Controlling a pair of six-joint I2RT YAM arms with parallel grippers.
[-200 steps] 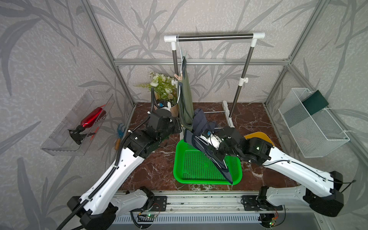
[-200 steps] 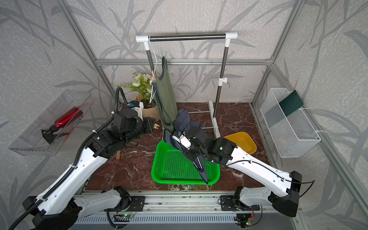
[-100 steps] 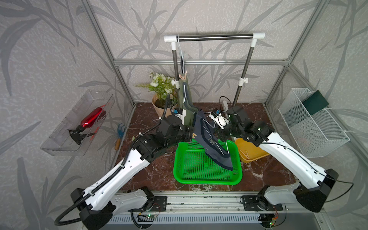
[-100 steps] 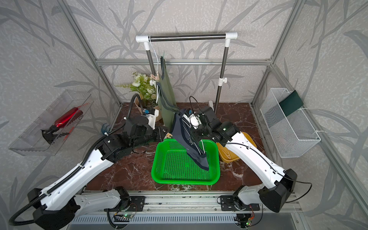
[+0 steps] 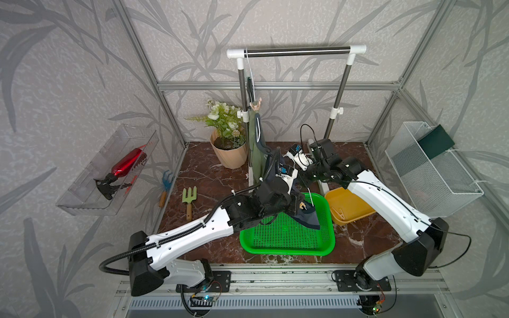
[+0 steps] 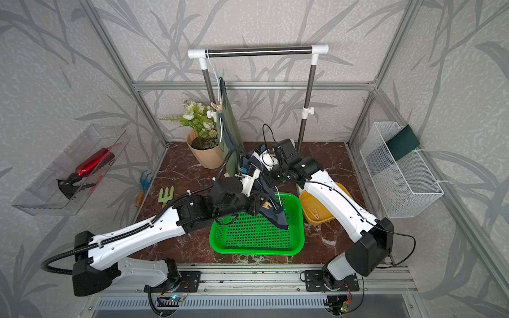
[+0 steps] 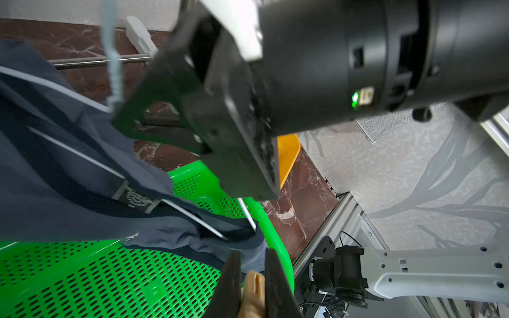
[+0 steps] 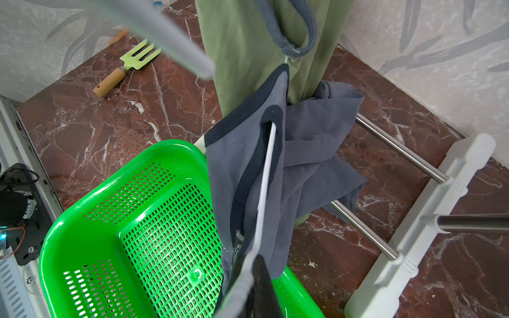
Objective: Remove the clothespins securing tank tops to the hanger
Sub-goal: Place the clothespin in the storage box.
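Clothespin removal is going on at the navy shirt. One small peach wood-like clothespin (image 7: 252, 294) is sitting between the jaws of the left gripper (image 7: 252, 274), which are standing narrow and pinching it, just beside the lower edge of the limp dark navy tank top (image 7: 68, 170). This pin is already free of the cloth.

The navy top is hanging on a thin white hanger (image 8: 265, 176), above a corner of the green perforated plastic basket (image 8: 170, 147) on the brown marble-patterned desk (image 8: 96, 124). The jaws of the right gripper (image 8: 249, 280) are closed on this hanger and are holding it slanted.

A second clothespin (image 5: 339, 212) is lying in the yellow plastic tray (image 5: 355, 203) just beside the basket. A third clothespin (image 5: 255, 104) is clipping the top of the olive green tank top (image 5: 254, 157), which is hanging from the dark metal clothes rail (image 5: 297, 51) at the back.

In my judgement, the step in hand is carrying the freed pin towards the yellow tray. The next move is bringing the pin over the yellow tray, then letting it go.
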